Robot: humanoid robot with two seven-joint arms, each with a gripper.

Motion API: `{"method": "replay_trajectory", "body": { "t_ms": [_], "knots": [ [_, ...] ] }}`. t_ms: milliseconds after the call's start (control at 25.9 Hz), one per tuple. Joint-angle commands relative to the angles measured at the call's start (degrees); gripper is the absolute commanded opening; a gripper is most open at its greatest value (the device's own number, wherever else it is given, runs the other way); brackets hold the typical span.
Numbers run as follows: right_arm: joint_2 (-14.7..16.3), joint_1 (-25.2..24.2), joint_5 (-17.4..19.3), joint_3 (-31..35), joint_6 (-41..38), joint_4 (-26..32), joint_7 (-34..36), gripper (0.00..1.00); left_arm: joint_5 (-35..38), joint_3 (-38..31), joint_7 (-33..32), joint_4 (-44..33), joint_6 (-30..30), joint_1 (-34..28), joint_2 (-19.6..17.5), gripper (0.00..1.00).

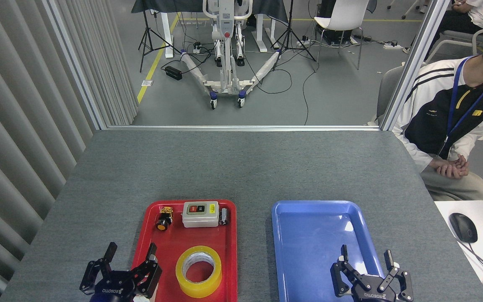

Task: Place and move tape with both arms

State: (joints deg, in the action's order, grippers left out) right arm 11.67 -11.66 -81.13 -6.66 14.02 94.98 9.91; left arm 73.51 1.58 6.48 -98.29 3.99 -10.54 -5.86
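Trays are sitting side by side at the table's (241, 167) near edge: the blue tray (308, 235) is lying bare, and the red tray (170, 247) is carrying the tape (198, 271) flat at its near edge. The roll is looking light, stiff and slick, so pinching across its wall, one finger inside the core, is seeming best. The left gripper (129, 262) and right gripper (365, 258) are both hanging spread wide, gripping nothing

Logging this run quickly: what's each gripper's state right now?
Left gripper: open, holding nothing.
Right gripper: open, holding nothing.
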Motion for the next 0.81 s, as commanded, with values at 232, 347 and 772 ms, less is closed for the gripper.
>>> {"method": "replay_trajectory", "body": {
  "t_ms": [232, 347, 772],
  "knots": [
    [-0.33, -0.03, -0.44, -0.02, 0.04, -0.14, 0.64, 0.99, 0.15, 0.0, -0.24, -0.15, -0.12, 0.0, 0.06, 1.0],
    [-0.42, 0.06, -0.44, -0.02, -0.05, -0.23, 0.64, 0.99, 0.15, 0.0, -0.24, -0.06, -1.0, 0.0, 0.06, 1.0],
    [-0.6, -0.03, -0.44, -0.02, -0.05, -0.32, 0.64, 0.99, -0.38, 6.33, -15.01, 0.47, -3.9, 6.76, -3.81, 1.0]
  ]
}}
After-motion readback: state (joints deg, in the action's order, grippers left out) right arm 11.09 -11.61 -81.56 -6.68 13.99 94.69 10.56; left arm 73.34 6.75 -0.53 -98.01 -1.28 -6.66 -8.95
